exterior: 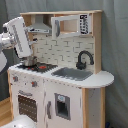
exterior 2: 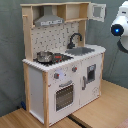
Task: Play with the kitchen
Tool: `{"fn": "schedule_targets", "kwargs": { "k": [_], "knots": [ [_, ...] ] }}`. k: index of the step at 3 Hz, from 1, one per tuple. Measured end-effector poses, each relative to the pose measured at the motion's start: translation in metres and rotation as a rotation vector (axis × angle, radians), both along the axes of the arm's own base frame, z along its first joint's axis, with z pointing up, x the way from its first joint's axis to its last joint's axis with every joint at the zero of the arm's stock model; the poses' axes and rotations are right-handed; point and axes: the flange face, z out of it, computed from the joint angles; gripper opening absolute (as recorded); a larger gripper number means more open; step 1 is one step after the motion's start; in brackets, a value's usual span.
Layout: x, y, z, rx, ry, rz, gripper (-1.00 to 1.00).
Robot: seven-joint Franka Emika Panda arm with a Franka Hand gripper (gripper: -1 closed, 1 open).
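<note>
My arm (exterior: 17, 37) hangs at the first exterior view's left, above the kitchen (exterior: 60, 85) stovetop (exterior: 37, 66) and its pot (exterior: 28, 61); I cannot tell my gripper's state.

The kitchen (exterior 2: 60, 75) stands on a pale wooden floor (exterior 2: 95, 112), which shows in the second exterior view as light boards with a dark seam running from about 6 o'clock toward 4 o'clock in front of the oven side. In the first exterior view a strip of the same wood floor (exterior: 4, 111) shows at 8 o'clock, beside the cabinet's base.

The kitchen's white countertop (exterior: 102, 79) carries the rest. On its black stovetop (exterior 2: 59, 58) sits a small silver pot (exterior 2: 44, 56), at the 9 o'clock end of the counter in the second exterior view. A grey sink (exterior: 72, 73) is set in the counter, with a black faucet (exterior: 83, 58) rising just behind it.
</note>
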Motion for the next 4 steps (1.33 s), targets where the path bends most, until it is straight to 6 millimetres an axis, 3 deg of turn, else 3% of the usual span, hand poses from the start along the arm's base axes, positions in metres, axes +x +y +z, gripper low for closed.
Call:
{"fn": "schedule_targets", "kwargs": {
  "k": [1, 4],
  "knots": [
    [0.016, -0.021, 0.001, 0.005, 0.024, 0.033, -1.00],
    [0.047, -0.057, 0.024, -0.001, 0.071, 0.184, -1.00]
  ]
}}
